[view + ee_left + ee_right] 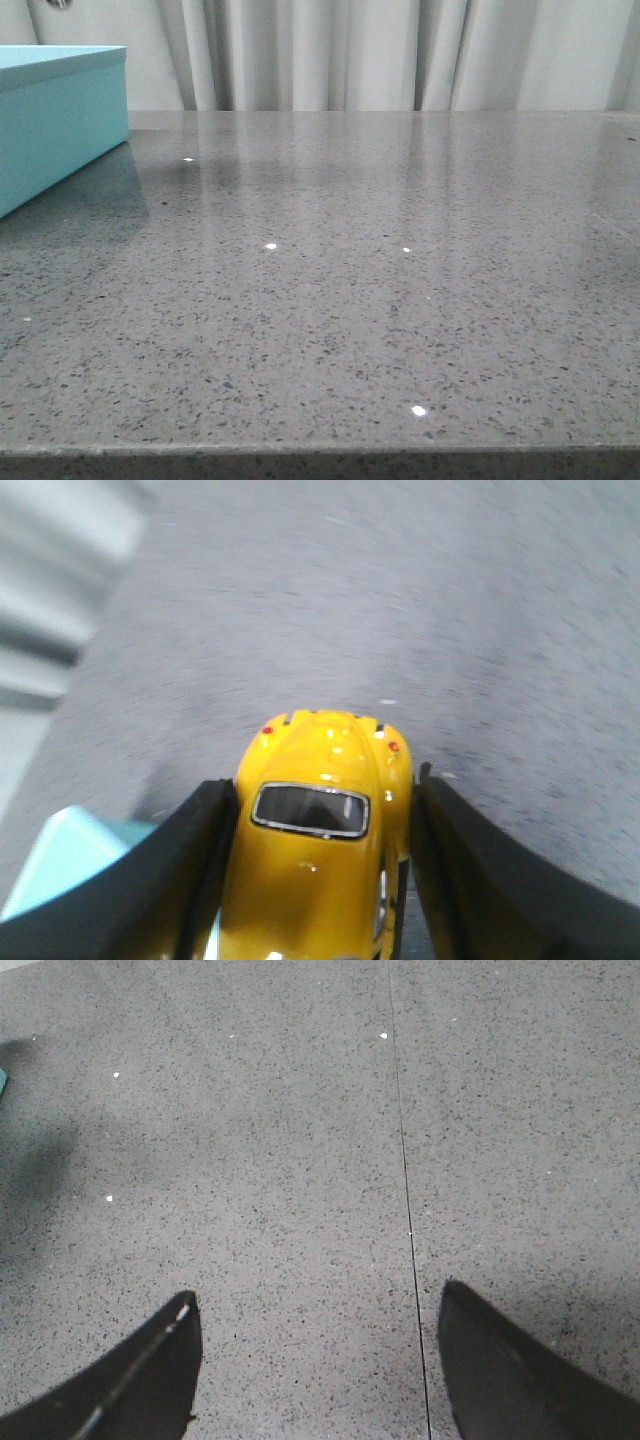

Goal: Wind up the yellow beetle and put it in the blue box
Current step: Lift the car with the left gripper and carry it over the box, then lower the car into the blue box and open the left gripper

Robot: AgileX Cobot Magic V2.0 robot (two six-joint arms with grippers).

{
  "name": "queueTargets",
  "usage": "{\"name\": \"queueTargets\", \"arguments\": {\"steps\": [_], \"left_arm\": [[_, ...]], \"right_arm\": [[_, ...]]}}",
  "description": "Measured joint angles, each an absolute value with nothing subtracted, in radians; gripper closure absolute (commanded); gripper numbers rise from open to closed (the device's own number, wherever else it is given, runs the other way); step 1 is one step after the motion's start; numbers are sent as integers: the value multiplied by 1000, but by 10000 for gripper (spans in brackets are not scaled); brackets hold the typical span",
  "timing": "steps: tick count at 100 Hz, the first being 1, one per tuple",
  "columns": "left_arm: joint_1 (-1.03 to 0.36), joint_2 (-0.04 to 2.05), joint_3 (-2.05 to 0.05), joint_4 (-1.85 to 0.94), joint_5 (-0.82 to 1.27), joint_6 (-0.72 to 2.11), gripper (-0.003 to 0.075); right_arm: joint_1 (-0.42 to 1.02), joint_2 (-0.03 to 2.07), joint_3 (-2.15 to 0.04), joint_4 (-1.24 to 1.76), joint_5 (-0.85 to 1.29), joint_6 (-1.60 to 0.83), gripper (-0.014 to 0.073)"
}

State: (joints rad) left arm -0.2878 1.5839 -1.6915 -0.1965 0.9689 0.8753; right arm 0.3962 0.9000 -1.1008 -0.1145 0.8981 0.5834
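The yellow beetle (320, 840) shows only in the left wrist view, a glossy yellow toy car with a dark window, held between my left gripper's (322, 795) two black fingers above the grey table. The left gripper is shut on it, with a thin gap showing at one finger. The blue box (60, 120) stands at the far left of the table in the front view; a turquoise corner of it shows in the left wrist view (70, 855) beside the fingers. My right gripper (318, 1305) is open and empty over bare tabletop. Only the tip of my left gripper shows in the front view, at the top left edge.
The grey speckled table (340, 290) runs to its front edge at the bottom of the front view. A thin seam (405, 1180) crosses the tabletop in the right wrist view. Pale curtains (380, 55) hang behind the table.
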Motion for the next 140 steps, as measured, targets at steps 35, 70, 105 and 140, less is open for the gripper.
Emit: {"name": "queueTargets", "arguments": {"steps": [35,70,105,140], "left_arm": [[28,1569,-1720,-194,1016,448,480],[144,1700,-1715,-189,1152,335,480],[144,1857,-1713,-189,1216,335,480],[144,1890,-1711,-190,1222,335,395]], "right_arm": [[396,900,-1101,-102,900,583,86],[396,900,-1101,-97,900,583,86],[396,900,-1101,-95,906,583,86],[396,900,-1101,-83,906,583,86]]}}
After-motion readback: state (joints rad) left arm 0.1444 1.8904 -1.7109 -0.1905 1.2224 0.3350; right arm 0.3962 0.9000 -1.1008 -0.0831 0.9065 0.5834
